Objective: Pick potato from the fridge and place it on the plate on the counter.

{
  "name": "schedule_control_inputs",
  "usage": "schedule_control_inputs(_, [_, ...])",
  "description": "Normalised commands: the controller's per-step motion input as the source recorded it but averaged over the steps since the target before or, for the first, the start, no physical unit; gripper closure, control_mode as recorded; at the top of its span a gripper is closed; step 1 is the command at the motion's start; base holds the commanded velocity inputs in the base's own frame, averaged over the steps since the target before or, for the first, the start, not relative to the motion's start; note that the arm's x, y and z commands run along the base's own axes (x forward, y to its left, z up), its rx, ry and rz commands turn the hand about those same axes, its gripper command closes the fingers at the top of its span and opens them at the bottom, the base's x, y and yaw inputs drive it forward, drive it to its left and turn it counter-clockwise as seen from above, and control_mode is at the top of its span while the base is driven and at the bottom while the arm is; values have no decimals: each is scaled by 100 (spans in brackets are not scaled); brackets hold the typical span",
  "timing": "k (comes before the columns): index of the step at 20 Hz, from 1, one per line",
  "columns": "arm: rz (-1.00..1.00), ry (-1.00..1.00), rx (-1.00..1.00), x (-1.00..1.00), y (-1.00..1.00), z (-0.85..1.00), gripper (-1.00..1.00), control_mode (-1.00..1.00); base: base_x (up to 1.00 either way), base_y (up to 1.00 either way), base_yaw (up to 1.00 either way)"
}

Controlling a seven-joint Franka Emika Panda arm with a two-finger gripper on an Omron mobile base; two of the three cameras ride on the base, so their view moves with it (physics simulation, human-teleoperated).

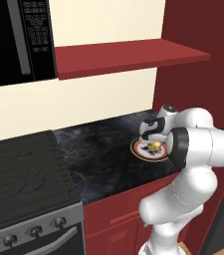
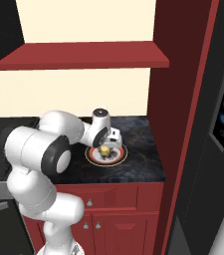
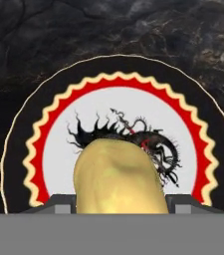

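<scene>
Over round plate [image 3: 203, 149], lumpy potato [image 3: 118, 177]

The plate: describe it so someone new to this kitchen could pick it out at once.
On the black marbled counter between the stove and the tall dark red panel lies the round plate. A red zigzag ring and a black dragon-like mark on its white centre set it apart.

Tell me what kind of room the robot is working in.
A home kitchen, rendered: a black stove with knobs, a marbled counter over dark red cabinets, and a fridge at the right.
</scene>
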Motion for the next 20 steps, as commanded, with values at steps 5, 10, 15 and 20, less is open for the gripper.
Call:
schedule_control_inputs(5, [9,7,5,12,-6,-25,100,-100,0,0,0])
schedule_control_inputs(10, [8,0,4,13,-1,-11,-100,-100,0,0,0])
schedule_control_inputs(15, [1,5,0,3,3,0,-100,-100,0,0,0])
schedule_control_inputs(20, [0,7,0,0,2,4,-100,-100,0,0,0])
